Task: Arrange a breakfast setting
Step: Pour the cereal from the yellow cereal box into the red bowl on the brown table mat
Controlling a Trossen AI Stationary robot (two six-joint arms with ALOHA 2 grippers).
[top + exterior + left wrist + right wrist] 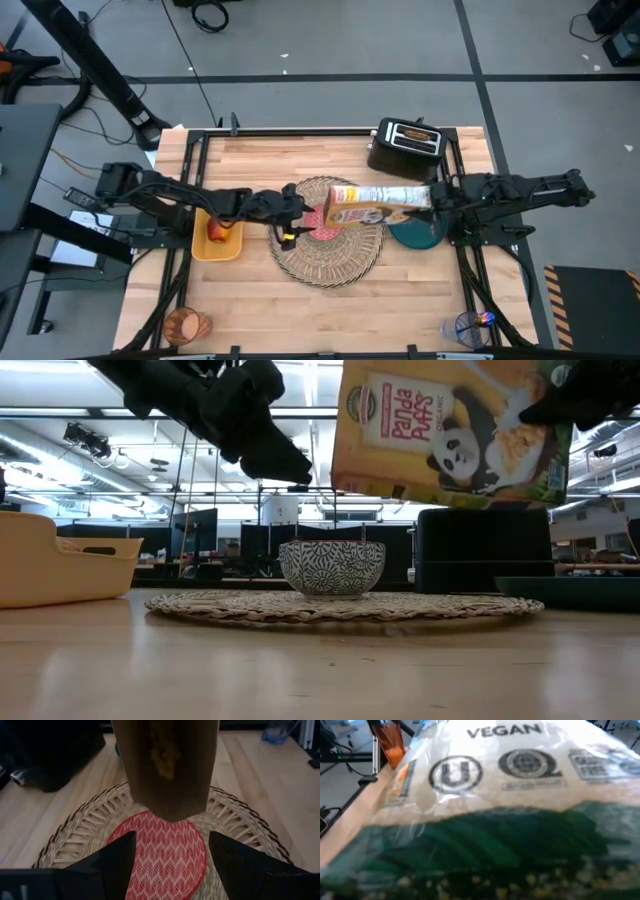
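A small bowl (332, 567), red-patterned inside (165, 852), stands on the round straw placemat (330, 262) at mid-table. My right gripper (432, 200) is shut on a Panda Puffs cereal box (450, 430), held on its side above the bowl. The box's open end (167, 770) faces the table's left, and yellow puffs show inside it. My left gripper (172, 865) is open and empty. It hovers above the placemat just left of the bowl (270, 450). A teal plate (415, 235) lies right of the placemat. A toast slice shows in the toaster. My right gripper holds the cereal box at its closed end (420, 198), the end toward the table's right, coming roughly level from the right. The box hides the fingers in the right wrist view. The box is lifted clear and lies nearly level, its open end over the bowl.
A yellow tray (232, 248) holding a red apple (217, 231) sits left of the placemat. A black toaster (405, 145) stands at the far edge. An orange cup (185, 325) is at the near left corner. A clear cup with a blue spoon (468, 325) is at the near right.
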